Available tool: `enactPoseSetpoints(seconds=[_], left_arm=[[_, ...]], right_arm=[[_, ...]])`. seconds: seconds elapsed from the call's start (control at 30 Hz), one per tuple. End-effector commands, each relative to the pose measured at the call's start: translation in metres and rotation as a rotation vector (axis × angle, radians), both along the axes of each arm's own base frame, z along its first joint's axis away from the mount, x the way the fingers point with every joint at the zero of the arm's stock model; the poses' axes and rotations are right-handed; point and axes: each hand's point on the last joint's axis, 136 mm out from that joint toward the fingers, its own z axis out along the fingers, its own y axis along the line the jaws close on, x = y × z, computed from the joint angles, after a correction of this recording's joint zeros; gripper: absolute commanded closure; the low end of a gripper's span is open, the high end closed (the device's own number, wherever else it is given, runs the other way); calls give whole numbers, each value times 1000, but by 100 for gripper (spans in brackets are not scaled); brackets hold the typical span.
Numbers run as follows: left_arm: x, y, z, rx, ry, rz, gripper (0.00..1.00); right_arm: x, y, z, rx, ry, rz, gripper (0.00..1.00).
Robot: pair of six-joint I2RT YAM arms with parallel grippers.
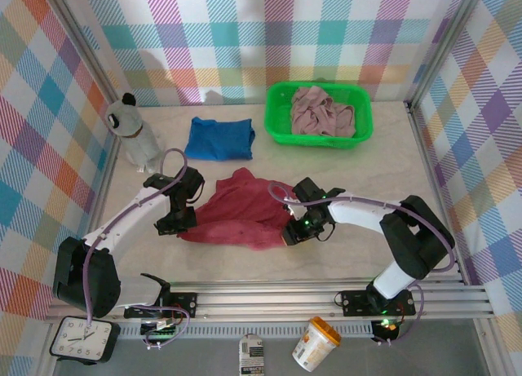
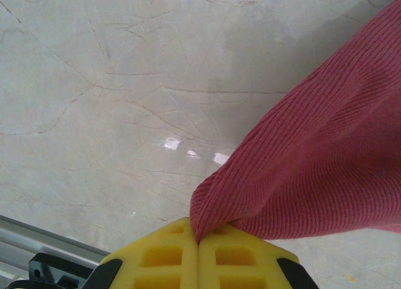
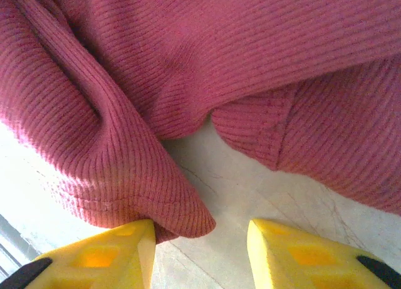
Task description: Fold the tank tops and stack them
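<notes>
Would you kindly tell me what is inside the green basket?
A crumpled pink tank top fills most of the basket. Whatever lies under the cloth, including most of the basket floor, is covered.

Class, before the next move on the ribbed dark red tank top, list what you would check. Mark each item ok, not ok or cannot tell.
1. Left gripper shut on an edge of the ribbed dark red tank top: ok.
2. Right gripper gripping the cloth: not ok; it is open, with a hem corner beside one finger.
3. Garment lying flat: not ok; it is bunched.
4. Folded royal blue tank top apart from the work: ok.
5. Crumpled pale pink tank top inside the bright green plastic basket: ok.
</notes>
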Motion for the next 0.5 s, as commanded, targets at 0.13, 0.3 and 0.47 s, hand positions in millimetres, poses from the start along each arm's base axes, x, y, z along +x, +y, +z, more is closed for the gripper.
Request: enactPoseSetpoints(seconds=[0.13, 0.3, 0.47], left_arm=[[5, 1, 9, -7, -9, 7, 100], [5, 0, 9, -13, -5, 8, 100], [4, 1, 10, -9, -5, 8, 100]], right_arm=[[-5, 23, 4, 41, -24, 89, 55], [-6, 26, -4, -58, -89, 141, 56], [-10, 27, -7, -127, -147, 186, 59]])
